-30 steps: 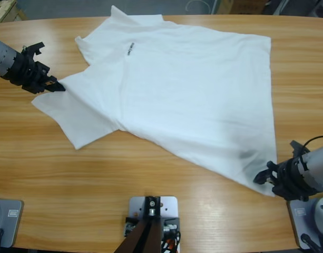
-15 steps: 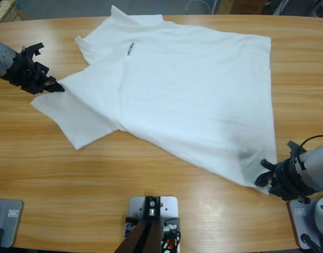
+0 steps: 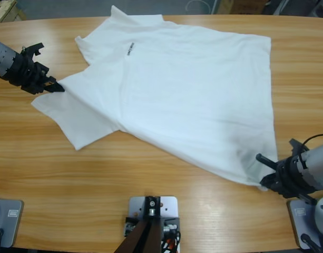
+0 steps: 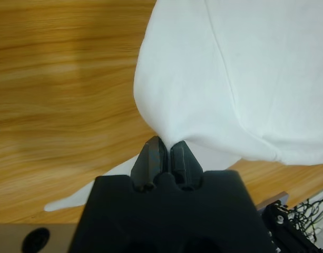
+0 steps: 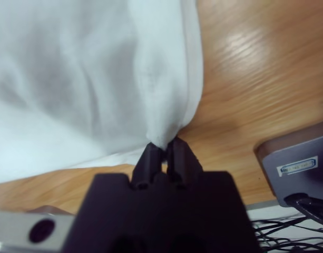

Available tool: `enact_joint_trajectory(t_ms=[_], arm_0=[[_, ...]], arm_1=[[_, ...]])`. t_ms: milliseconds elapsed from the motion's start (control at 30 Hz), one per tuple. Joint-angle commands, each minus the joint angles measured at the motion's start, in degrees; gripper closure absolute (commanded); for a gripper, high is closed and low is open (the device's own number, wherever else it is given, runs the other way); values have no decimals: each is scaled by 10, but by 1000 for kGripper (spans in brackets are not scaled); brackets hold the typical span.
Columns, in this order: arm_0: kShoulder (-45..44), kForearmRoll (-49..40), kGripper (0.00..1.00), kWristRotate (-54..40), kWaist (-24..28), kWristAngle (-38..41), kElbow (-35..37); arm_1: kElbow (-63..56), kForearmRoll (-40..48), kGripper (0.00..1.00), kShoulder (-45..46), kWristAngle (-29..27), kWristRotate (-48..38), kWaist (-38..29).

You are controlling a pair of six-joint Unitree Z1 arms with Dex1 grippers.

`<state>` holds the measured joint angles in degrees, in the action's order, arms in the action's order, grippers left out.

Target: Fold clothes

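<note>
White T-shirt (image 3: 177,89) lies spread, mostly flat, across the far and middle part of the wooden table (image 3: 98,184). Collar and small dark logo (image 3: 130,48) sit toward the far left; the hem runs down the right side to the near right.

Left gripper (image 3: 58,87): jaws closed on the edge of the near-left sleeve; the left wrist view shows fabric gathered to a small peak (image 4: 166,138) between the jaw tips.

Right gripper (image 3: 264,171): jaws closed on the near-right hem corner, cloth bunched at the tips (image 5: 161,139) and rising off the table.

No fold made yet.

Risks:
- Both pinches look thin, right at the cloth's edge. A quick lift or pull could slip the fabric out.
- Grips are at two ends of the same near side. Uneven travel would likely skew or twist the shirt rather than fold it square.
- The loose middle may drag and wrinkle.
</note>
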<state>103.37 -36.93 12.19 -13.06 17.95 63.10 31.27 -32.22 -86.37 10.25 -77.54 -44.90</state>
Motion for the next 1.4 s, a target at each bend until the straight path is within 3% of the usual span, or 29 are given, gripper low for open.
enact_joint_trajectory(t_ms=[33,267,633,1400], arm_0=[[9,-14,1000,-6,5,9,-1],[-23,-22,1000,-5,8,9,10],[-33,-42,1000,-3,9,9,47],[48,-83,1000,-4,14,9,143]], arm_1=[[40,-59,1000,27,-22,35,-7],[81,-87,1000,26,-34,79,3],[145,-161,1000,42,-58,198,136],[238,-185,1000,-47,-58,336,249]])
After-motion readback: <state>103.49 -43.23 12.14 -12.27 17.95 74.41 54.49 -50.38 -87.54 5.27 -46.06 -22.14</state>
